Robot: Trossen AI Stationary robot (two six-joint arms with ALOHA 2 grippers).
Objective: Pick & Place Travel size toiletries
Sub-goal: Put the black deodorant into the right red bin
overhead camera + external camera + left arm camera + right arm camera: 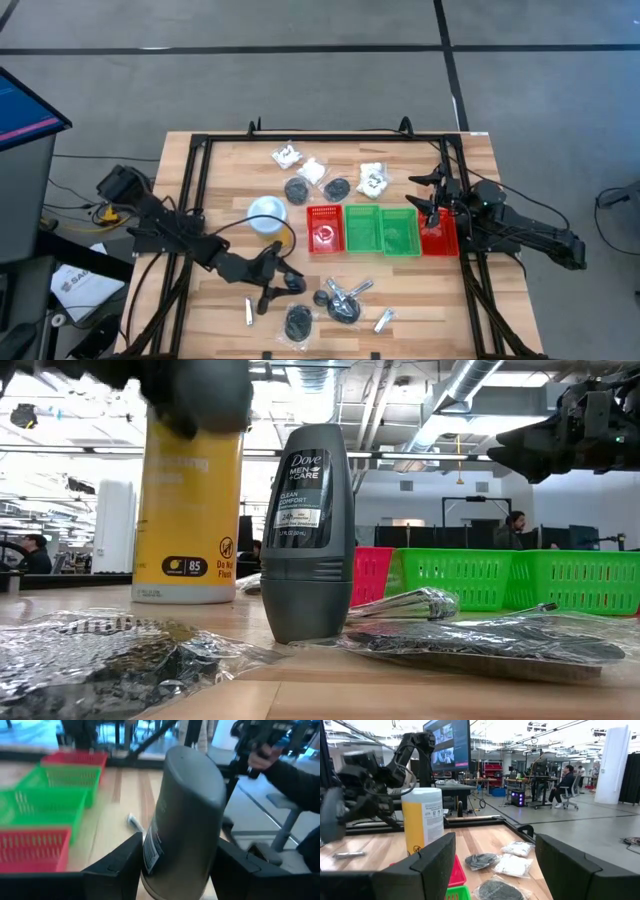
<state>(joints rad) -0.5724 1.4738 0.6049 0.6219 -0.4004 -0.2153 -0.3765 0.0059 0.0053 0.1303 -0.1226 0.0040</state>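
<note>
Grey plastic roll-on deodorant stick: gripped upright between the left gripper jaws, lower centre of the high view, above the wooden counter. Step judged: pick. Next move: carriage toward the red and green bins. Right gripper: jaws open, waiting.

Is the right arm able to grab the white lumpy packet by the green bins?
Probably yes: the right gripper is open and close beside the white lumpy packet, with nothing lying between them.
</note>
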